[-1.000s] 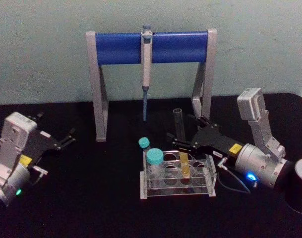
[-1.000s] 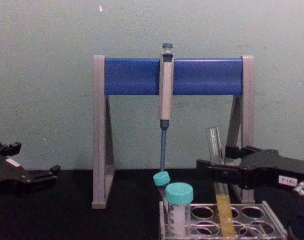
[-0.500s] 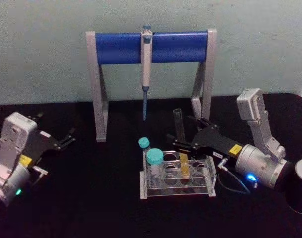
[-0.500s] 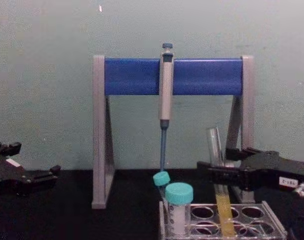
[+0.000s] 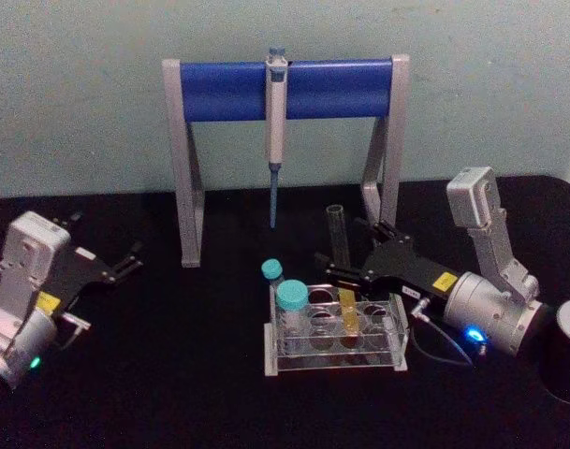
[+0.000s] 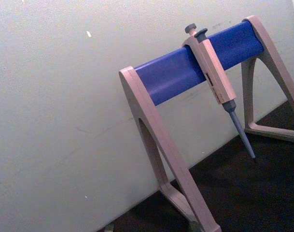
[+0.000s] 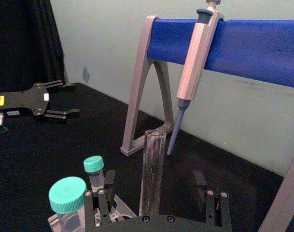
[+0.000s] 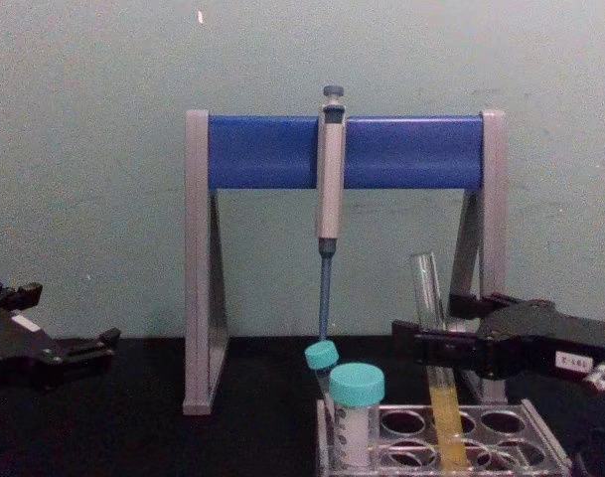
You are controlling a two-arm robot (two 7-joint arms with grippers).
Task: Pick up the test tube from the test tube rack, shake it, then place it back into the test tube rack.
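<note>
Little has shifted in a second: the right gripper (image 5: 341,251), reaching from 4 o'clock, still straddles the test tube (image 8: 428,288), fingers spread. The tube stands in the test tube rack (image 5: 333,363); the left gripper (image 5: 130,260) idles, fingers apart, at the rack's 9 o'clock.

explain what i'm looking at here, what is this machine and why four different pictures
This is a two-armed robot at a black table. One picture comes from a camera on its head looking down, one from its chest looking across, one from each wrist. On the table stand a pipette stand with a pipette hanging from it, and a low test tube rack with two teal-capped tubes at its left end and a tall test tube with yellow liquid standing in it. The right gripper is open, straddling that tall tube without clamping it. The left gripper is open, parked off to the left. Nothing is held.
</note>
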